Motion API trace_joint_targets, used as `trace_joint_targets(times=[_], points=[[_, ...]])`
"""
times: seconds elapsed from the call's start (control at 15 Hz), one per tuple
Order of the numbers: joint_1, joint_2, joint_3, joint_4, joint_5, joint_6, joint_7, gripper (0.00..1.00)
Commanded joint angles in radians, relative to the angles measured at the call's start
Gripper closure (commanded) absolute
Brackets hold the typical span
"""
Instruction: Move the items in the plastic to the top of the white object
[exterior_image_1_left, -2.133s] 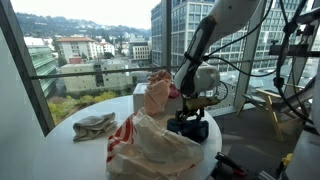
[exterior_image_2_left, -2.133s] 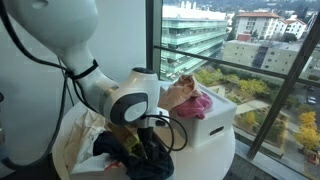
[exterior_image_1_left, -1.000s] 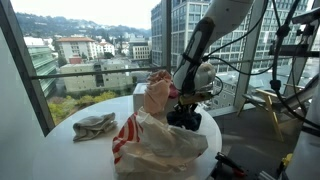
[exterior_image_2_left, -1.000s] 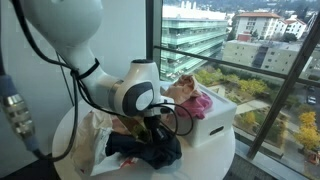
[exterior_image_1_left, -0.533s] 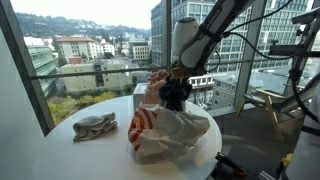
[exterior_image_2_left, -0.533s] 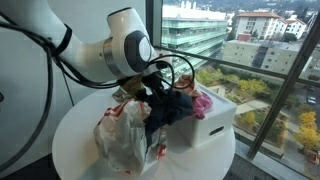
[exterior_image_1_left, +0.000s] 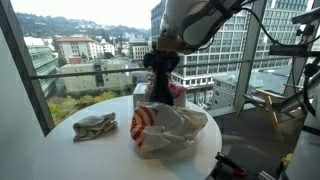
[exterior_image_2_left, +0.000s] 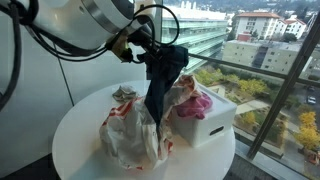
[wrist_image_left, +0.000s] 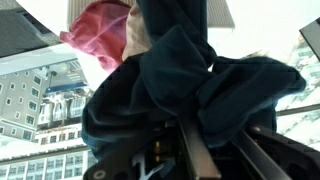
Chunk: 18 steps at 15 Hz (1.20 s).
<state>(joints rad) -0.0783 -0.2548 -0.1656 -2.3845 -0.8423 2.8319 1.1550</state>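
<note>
The dark navy garment (exterior_image_2_left: 163, 85) hangs in the air from my gripper (exterior_image_2_left: 143, 46), its long axis running straight up and down: the bunched top is at my fingers and the loose end points down toward the plastic bag (exterior_image_2_left: 130, 135). In both exterior views the lower end reaches the bag's top edge, but I cannot tell whether it is still inside the opening. In an exterior view the garment (exterior_image_1_left: 160, 75) shows as a narrow dark column above the crumpled red-and-white bag (exterior_image_1_left: 170, 130). My fingers are pressed together on the garment's upper folds; in the wrist view the fabric (wrist_image_left: 180, 90) swells over them and hides most of the fingertips, so the grip shows only as cloth gathered tight between the two bars at the bottom. Just beside the hanging garment stands the white box (exterior_image_2_left: 205, 125), with a pink cloth (exterior_image_2_left: 200, 103) and a beige cloth (exterior_image_2_left: 183, 90) lying on its top; the pink one also appears in the wrist view (wrist_image_left: 95, 35). Bag and box sit on a round white table (exterior_image_2_left: 80, 120), where a grey cloth (exterior_image_1_left: 95, 125) lies apart from the bag.
</note>
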Motion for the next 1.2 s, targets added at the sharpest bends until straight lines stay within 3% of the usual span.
trace_joint_targets(times=[0.0,0.2,0.47,0.67,0.87,0.93,1.0,1.13], points=[[-0.099,0.108,0.095,0.193,-0.242,0.031,0.27,0.87],[-0.15,0.21,0.139,0.366,-0.458,-0.026,0.502,0.87],[-0.131,0.399,0.131,0.559,-0.755,-0.201,0.804,0.87],[-0.125,0.536,0.117,0.577,-0.817,-0.264,0.875,0.87],[-0.142,0.65,0.115,0.571,-0.807,-0.223,0.898,0.87],[-0.141,0.679,0.114,0.569,-0.815,-0.225,0.907,0.68],[-0.143,0.696,0.113,0.569,-0.823,-0.222,0.917,0.56],[-0.125,0.68,0.098,0.536,-0.807,-0.208,0.912,0.42]])
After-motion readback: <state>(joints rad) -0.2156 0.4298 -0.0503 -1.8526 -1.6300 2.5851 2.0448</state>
